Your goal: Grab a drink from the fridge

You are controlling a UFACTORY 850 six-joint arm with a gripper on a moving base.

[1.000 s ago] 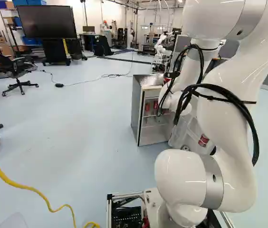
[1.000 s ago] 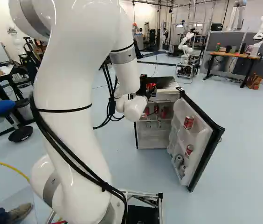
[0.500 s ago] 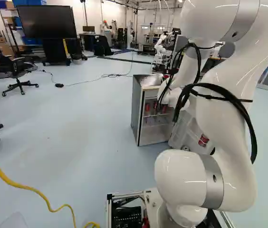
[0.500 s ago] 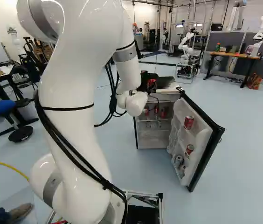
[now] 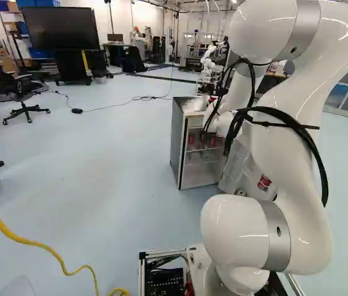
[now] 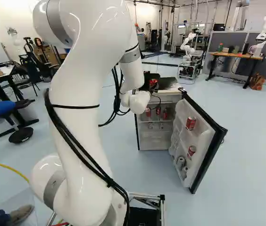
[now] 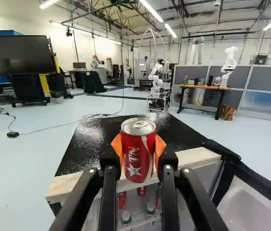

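In the right base view my gripper point(image 6: 146, 85) is at the fridge's front top edge, partly hidden by my wrist. In the wrist view the gripper point(image 7: 138, 150) is shut on a red can point(image 7: 138, 159), with orange pads against its two sides. The can is upright, outside the fridge, in front of its black top point(image 7: 90, 142). The fridge point(image 5: 177, 139) stands with its door point(image 6: 203, 141) swung open. Red cans point(image 7: 121, 199) and bottles point(image 7: 126, 216) are on the shelves below the gripper. The door holds another red can point(image 6: 191, 123) and more drinks.
Another robot point(image 6: 187, 52) stands beyond the fridge, and a desk point(image 6: 234, 55) is at the far right. An office chair point(image 5: 18, 92) and a large screen point(image 5: 61, 29) are at the left. A yellow cable point(image 5: 35, 248) crosses the floor near the base.
The upper arm has swung left in the left base view and right in the right base view. The held can has shifted slightly with the wrist. The base and fridge have not moved.
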